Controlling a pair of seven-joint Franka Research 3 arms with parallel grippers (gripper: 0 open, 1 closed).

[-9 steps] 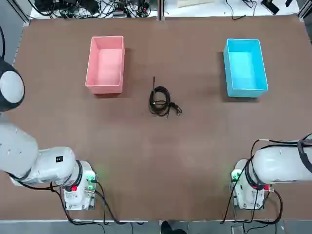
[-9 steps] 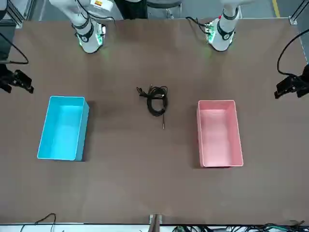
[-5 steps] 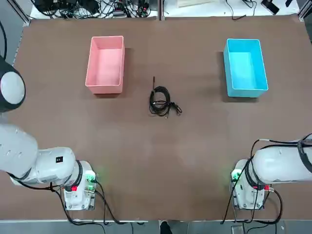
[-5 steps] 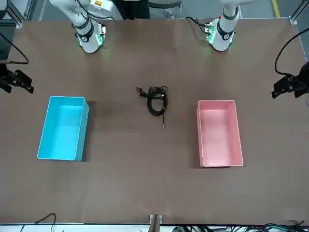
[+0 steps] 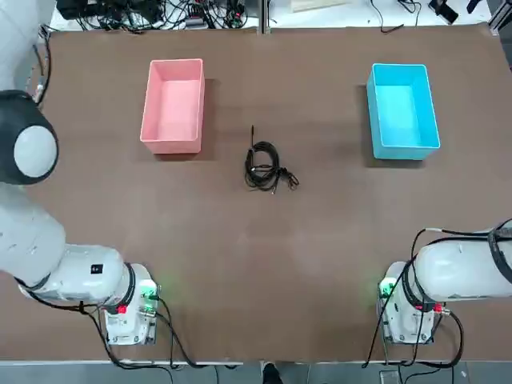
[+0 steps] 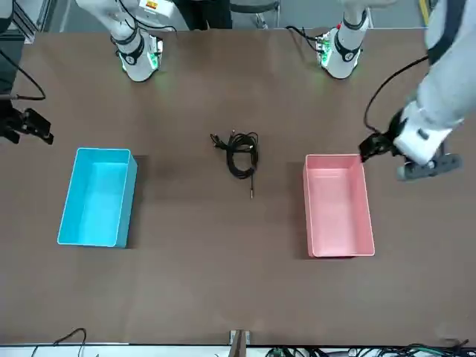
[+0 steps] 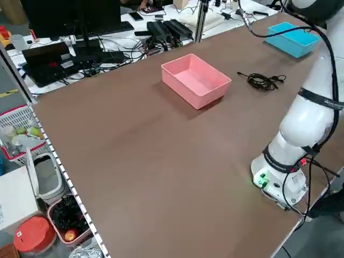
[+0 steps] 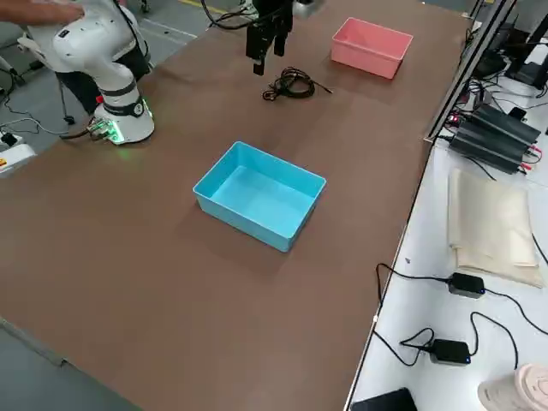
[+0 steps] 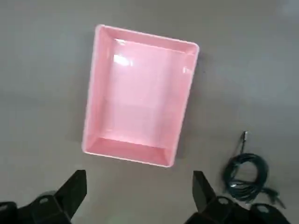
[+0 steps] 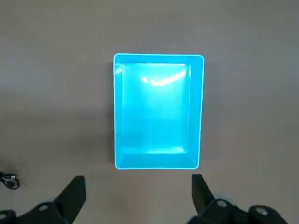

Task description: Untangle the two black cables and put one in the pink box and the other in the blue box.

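The two black cables [image 5: 264, 167] lie tangled in one small coil mid-table, between the pink box [image 5: 172, 104] and the blue box [image 5: 402, 110]; both boxes hold nothing. My left gripper [image 9: 138, 196] hangs open high over the table, on the robot's side of the pink box [image 9: 140, 93], with the coil [image 9: 247, 172] off to one side. In the front view the left arm's wrist [image 6: 425, 135] shows beside the pink box [image 6: 338, 204]. My right gripper [image 10: 138, 198] is open too, high up near the blue box [image 10: 159, 112]. Neither touches anything.
Wire clutter and equipment [image 5: 152, 11] lie past the table's far edge. Both arm bases [image 5: 128, 308] [image 5: 408, 308] stand at the near edge. Brown tabletop [image 5: 264, 256] stretches around the coil and between the boxes.
The left arm has swung inward, its wrist going from the table's side edge to just beside the pink box. The right arm, cables and boxes have not moved.
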